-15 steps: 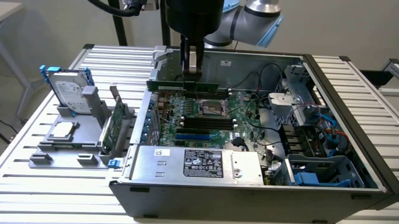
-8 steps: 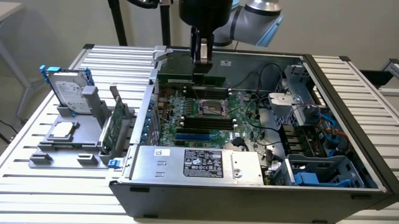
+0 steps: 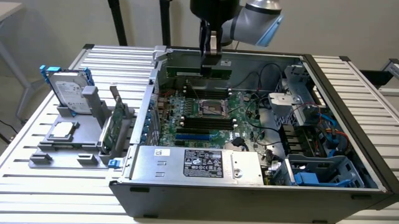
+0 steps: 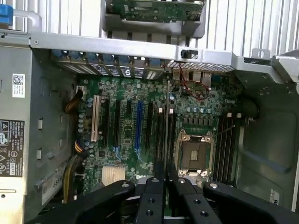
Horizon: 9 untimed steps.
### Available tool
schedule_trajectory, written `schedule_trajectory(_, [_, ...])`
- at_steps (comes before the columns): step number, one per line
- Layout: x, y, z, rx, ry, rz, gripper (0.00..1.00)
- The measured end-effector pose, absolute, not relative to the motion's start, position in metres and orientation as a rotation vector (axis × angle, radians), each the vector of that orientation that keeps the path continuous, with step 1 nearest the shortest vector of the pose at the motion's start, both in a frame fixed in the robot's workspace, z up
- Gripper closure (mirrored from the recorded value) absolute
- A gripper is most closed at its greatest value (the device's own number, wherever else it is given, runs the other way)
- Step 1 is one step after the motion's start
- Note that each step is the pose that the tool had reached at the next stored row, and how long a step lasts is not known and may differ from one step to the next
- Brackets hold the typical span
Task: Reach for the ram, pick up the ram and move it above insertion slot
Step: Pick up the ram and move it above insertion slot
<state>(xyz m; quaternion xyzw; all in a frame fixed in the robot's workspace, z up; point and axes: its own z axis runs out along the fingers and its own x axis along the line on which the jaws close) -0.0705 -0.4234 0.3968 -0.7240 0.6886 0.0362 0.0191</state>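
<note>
In the exterior view the gripper (image 3: 210,64) hangs at the upper middle of the frame over the open case (image 3: 349,121), its fingers nearly closed on the ram (image 3: 198,73), a thin green stick held on edge, well above the board. The ram's long axis runs across the frame, roughly level, parallel to the black slots (image 3: 203,122) that lie lower in the frame beside the socket (image 3: 212,108). Outside the case, at left, a grey holder (image 3: 68,149) carries a hard drive (image 3: 67,91) and a green card (image 3: 112,126) standing upright. In the wrist view the gripper (image 4: 165,179) is pinched on the ram (image 4: 166,135), seen edge-on as a thin line crossing the motherboard (image 4: 126,140) beside the socket (image 4: 194,156); the slots (image 4: 226,149) lie just past the socket.
</note>
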Motion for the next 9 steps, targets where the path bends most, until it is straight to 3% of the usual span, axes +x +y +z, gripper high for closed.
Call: schedule_trajectory(9, [-0.052, -0.406, 0.395, -2.248, 2.144, 0.1, 0.87])
